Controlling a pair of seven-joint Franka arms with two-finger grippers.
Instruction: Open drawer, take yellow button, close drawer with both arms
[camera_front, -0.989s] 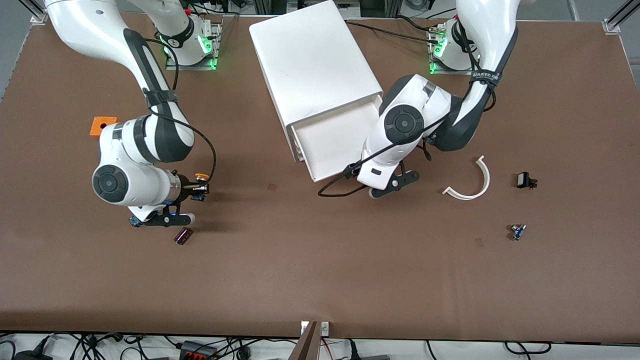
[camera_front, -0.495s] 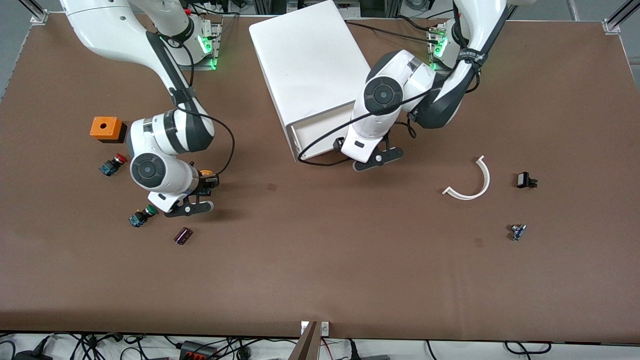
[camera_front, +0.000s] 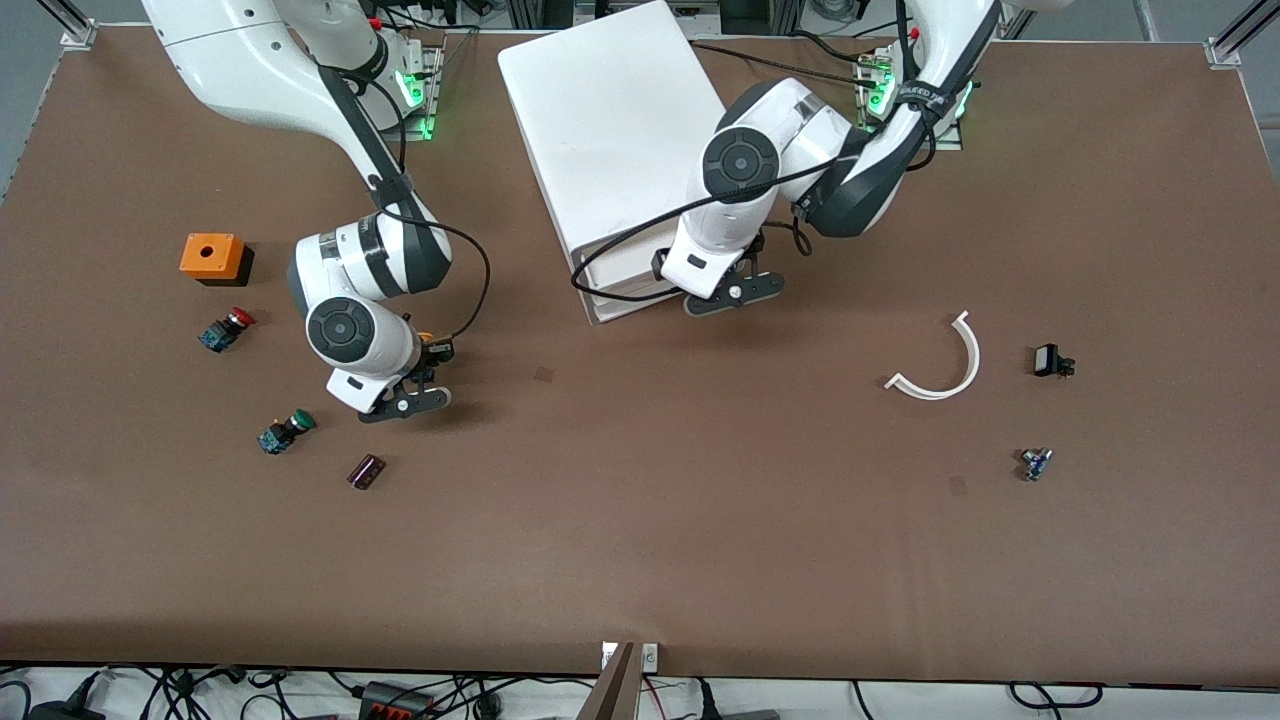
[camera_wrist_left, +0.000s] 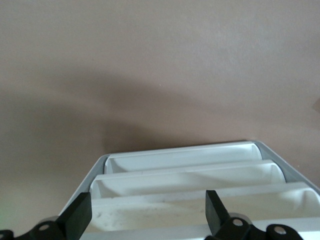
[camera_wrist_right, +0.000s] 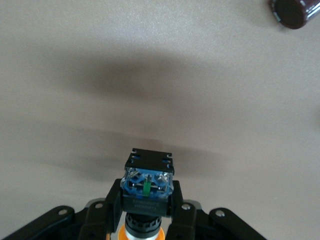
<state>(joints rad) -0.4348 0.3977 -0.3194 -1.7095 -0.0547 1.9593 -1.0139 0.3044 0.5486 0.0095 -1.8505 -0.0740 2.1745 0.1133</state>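
The white cabinet lies at the middle of the table between the arms' bases. Its top drawer is pushed in, its front about level with the cabinet's face. My left gripper is open right at that face, and the top drawer's front spans the gap of the left gripper, fingers apart from it on both sides. My right gripper hangs over the table toward the right arm's end, shut on the orange-capped button. In the right wrist view the button sits clamped in the right gripper, blue-black body outward.
An orange box, a red-capped button, a green-capped button and a dark cylinder lie near the right arm. A white curved strip and two small parts lie toward the left arm's end.
The left arm has pushed the drawer from far out to fully in. The right arm has carried the orange button toward the table's middle, uncovering the red and green buttons.
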